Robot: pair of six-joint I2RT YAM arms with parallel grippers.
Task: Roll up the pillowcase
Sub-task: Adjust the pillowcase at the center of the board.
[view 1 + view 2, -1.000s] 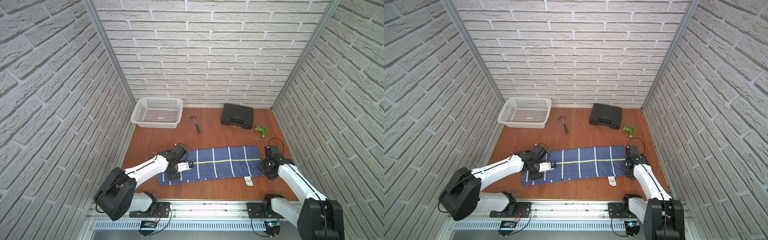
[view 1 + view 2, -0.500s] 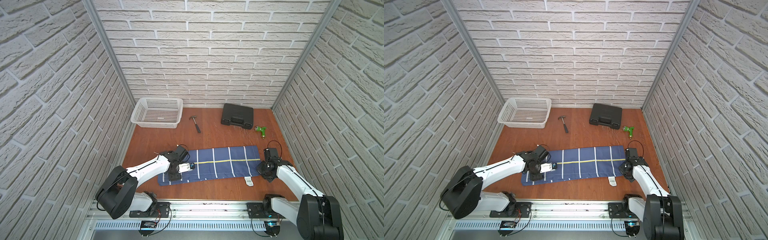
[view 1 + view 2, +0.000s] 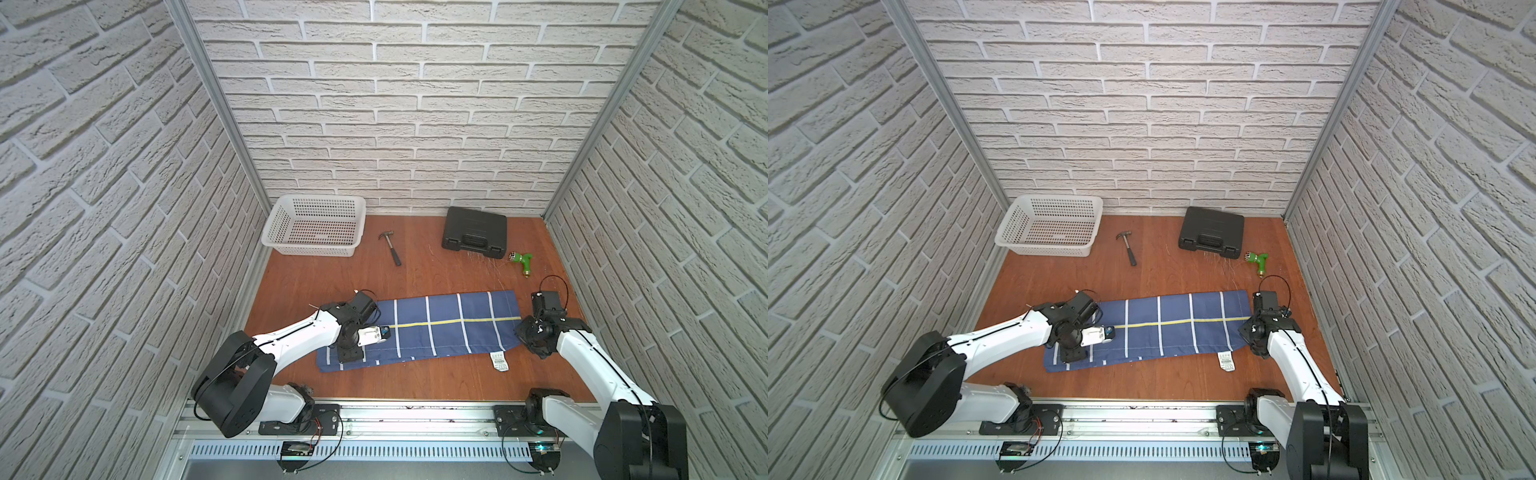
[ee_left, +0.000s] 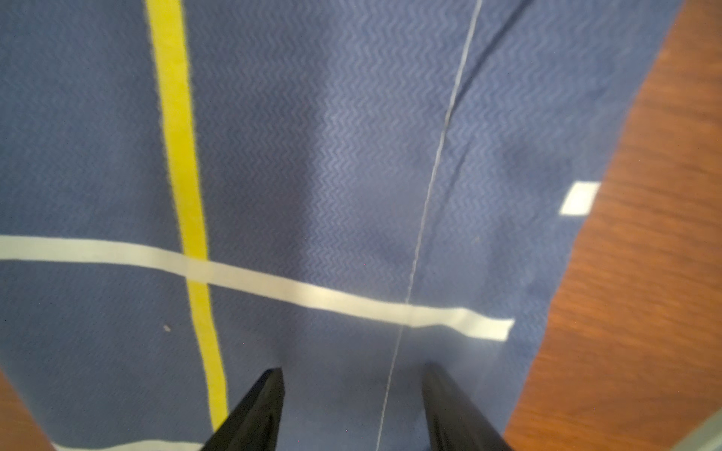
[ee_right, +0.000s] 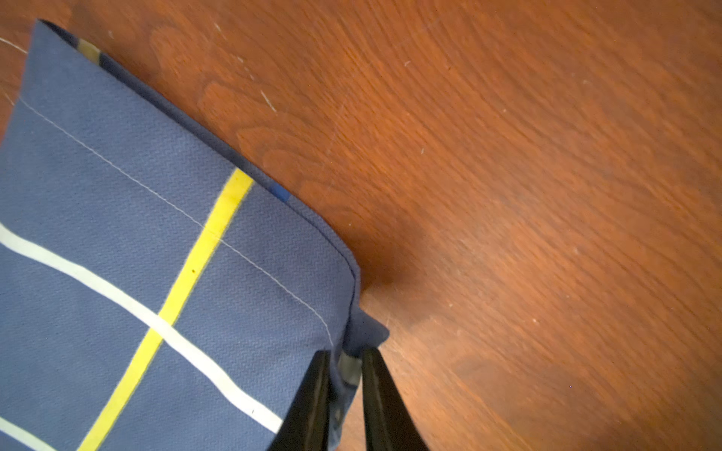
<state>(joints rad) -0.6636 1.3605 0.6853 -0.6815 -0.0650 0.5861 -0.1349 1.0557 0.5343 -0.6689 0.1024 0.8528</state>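
Pillowcase (image 3: 444, 309) lies as a long flat strip on the bench (image 3: 415, 270). Right hand (image 5: 345, 371) is clamped on one end corner. Left hand (image 4: 351, 386), jaws apart, sits over the opposite end. The first turn should be tight and square to the yellow stripe (image 3: 457, 322).

Both top views are taken from high above the robot's base side, tilted down toward the back wall (image 3: 415, 124). They are set far enough off that the whole table (image 3: 436, 274) is covered, and nearly the same field is shared. The left wrist view is aimed steeply down past the left gripper (image 4: 351, 369), very close over the pillowcase (image 4: 312, 156); the right wrist view is aimed down past the right gripper (image 5: 347, 353), equally close, at the cloth's end edge and bare table, all shared with the top views.
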